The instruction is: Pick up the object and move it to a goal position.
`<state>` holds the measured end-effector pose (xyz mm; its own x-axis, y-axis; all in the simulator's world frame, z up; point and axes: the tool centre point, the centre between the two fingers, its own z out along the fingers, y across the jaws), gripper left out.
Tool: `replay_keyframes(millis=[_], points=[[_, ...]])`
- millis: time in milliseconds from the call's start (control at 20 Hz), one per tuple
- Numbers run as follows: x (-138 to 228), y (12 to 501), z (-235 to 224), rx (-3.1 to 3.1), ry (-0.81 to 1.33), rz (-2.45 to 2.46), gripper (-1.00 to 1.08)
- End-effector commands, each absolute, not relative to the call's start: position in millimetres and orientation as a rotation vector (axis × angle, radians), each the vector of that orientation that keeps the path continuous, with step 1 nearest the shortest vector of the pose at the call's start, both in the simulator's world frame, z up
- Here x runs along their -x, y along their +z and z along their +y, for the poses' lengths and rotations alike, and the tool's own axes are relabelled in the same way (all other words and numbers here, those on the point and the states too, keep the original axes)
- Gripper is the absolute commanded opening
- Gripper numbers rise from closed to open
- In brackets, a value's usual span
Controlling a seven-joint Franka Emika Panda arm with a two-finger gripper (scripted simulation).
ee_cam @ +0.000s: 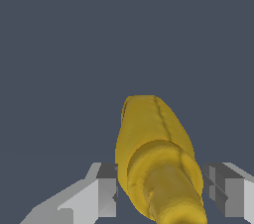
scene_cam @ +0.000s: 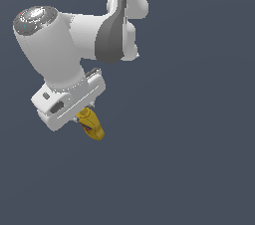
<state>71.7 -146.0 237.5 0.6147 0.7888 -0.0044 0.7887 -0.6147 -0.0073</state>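
End effector (scene_cam: 85,115) sits on the yellow bottle (scene_cam: 91,124); in the wrist view we see a finger (ee_cam: 106,191) on each side of the bottle (ee_cam: 154,158), left one touching it, right one looks a hair off, so clamped is likely but we cannot tell for sure. In the exterior view the hand housing hides the fingers and the bottle's upper part; only its lower body with a red and dark label patch sticks out below. Wrist frame cuts off the near end. Background is flat grey-blue, with no desk edge visible.
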Motion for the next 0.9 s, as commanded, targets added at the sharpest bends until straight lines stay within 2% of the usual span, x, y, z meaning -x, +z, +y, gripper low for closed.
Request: replay_keyframes(millis=[0, 850], points=[[-81.8, 246.8, -154.4, 2.823, 0.0, -1.38, -1.0], [-104.7, 256.7, -175.5, 2.823, 0.0, -1.379, -1.0]])
